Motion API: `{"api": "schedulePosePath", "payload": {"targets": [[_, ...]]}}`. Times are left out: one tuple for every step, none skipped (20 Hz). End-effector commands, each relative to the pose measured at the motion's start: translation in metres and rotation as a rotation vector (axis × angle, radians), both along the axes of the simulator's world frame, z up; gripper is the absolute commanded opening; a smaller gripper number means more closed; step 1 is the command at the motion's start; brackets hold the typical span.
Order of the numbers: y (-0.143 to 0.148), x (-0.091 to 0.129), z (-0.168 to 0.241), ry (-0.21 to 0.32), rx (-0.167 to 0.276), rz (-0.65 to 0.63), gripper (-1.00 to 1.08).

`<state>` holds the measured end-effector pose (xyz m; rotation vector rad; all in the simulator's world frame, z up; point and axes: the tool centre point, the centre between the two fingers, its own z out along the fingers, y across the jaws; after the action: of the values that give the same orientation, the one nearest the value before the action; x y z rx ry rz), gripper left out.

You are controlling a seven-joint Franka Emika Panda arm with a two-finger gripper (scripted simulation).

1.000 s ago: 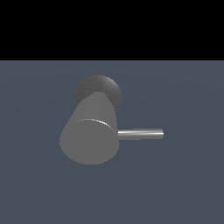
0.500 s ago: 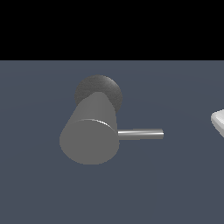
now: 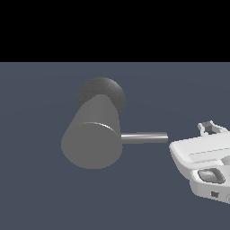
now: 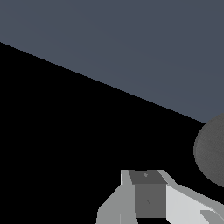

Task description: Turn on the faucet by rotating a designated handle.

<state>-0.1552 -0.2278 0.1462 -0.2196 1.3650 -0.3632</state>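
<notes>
Tool near the handle, nothing turned yet

Toward the exterior view's left stands the faucet (image 3: 92, 139); its handle (image 3: 143, 137) juts rightward, untouched, with the tool (image 3: 211, 128) apart at the right edge (its opening cannot be told), so the whole rotation remains.

Matte grey faucet (image 3: 92, 144), shiny grey handle (image 3: 143, 137), slate-blue floor (image 3: 40, 197)
</notes>
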Motion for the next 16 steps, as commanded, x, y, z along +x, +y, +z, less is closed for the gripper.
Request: {"api": "schedulePosePath", "payload": {"targets": [[0.027,-0.001,-0.023,0.052,0.083,0.027,-1.0],[0.036,-0.002,-0.031,0.07,0.111,0.037,-1.0],[0.046,-0.002,-0.037,0.086,0.137,0.048,-1.0],[0.055,-0.003,-0.043,0.102,0.162,0.058,-1.0],[0.063,-0.004,-0.049,0.116,0.184,0.067,-1.0],[0.071,-0.005,-0.053,0.129,0.204,0.076,-1.0],[0.078,-0.006,-0.057,0.141,0.223,0.084,-1.0],[0.084,-0.007,-0.061,0.152,0.24,0.092,-1.0],[0.09,-0.008,-0.065,0.163,0.255,0.1,-1.0],[0.096,-0.009,-0.068,0.172,0.267,0.107,-1.0],[0.101,-0.009,-0.07,0.18,0.279,0.113,-1.0],[0.105,-0.01,-0.072,0.187,0.29,0.118,-1.0],[0.109,-0.011,-0.073,0.192,0.302,0.122,-1.0],[0.112,-0.011,-0.074,0.195,0.314,0.125,-1.0],[0.115,-0.011,-0.074,0.196,0.327,0.128,-1.0],[0.117,-0.011,-0.073,0.196,0.341,0.129,-1.0]]}}
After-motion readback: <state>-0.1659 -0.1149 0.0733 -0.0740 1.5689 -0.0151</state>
